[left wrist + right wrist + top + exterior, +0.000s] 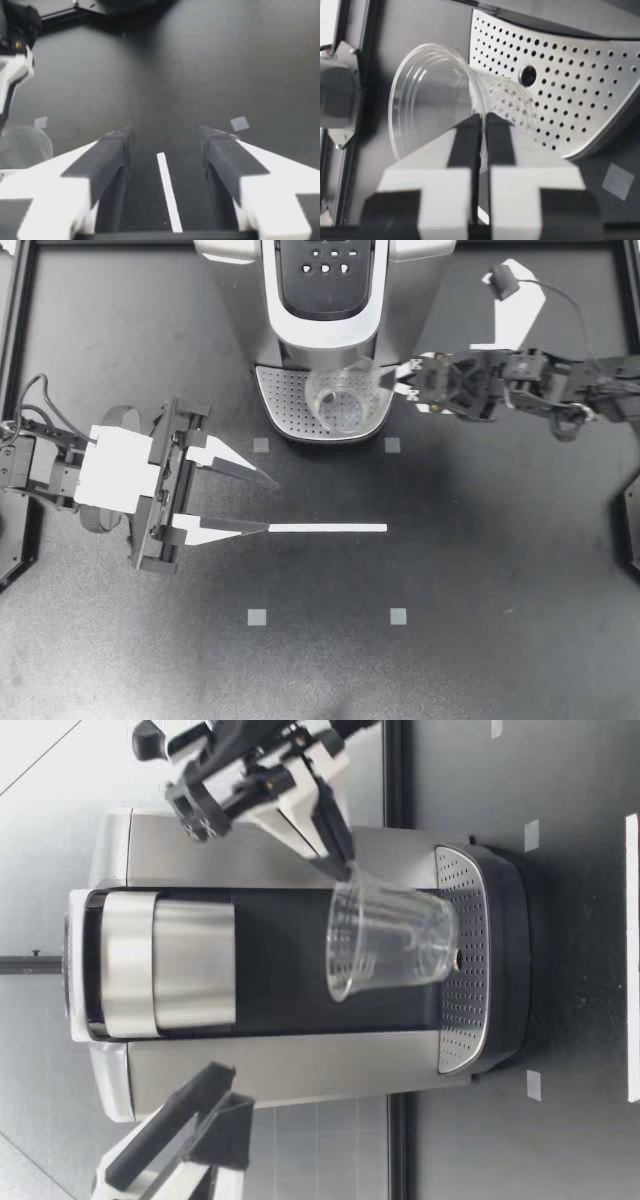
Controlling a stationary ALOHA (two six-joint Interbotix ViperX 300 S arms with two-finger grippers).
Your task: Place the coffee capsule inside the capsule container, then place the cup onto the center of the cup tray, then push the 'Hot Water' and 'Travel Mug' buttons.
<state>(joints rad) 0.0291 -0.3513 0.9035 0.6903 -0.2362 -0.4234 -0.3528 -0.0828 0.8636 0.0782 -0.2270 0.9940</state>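
The right gripper [398, 380] pinches its fingers shut on the rim of the cup [338, 400], which hangs slightly tilted, base down, just above the cup tray [280, 402]. The left gripper [266, 503] gapes empty, well apart.

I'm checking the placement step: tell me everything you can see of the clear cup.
The clear cup is thin, see-through plastic, tapered, ribbed below its rim, and empty. It stands mouth up, slightly tilted, over the perforated tray. My right claw pinches its rim wall, one finger inside, one outside. Whether its base rests on the tray is unclear.
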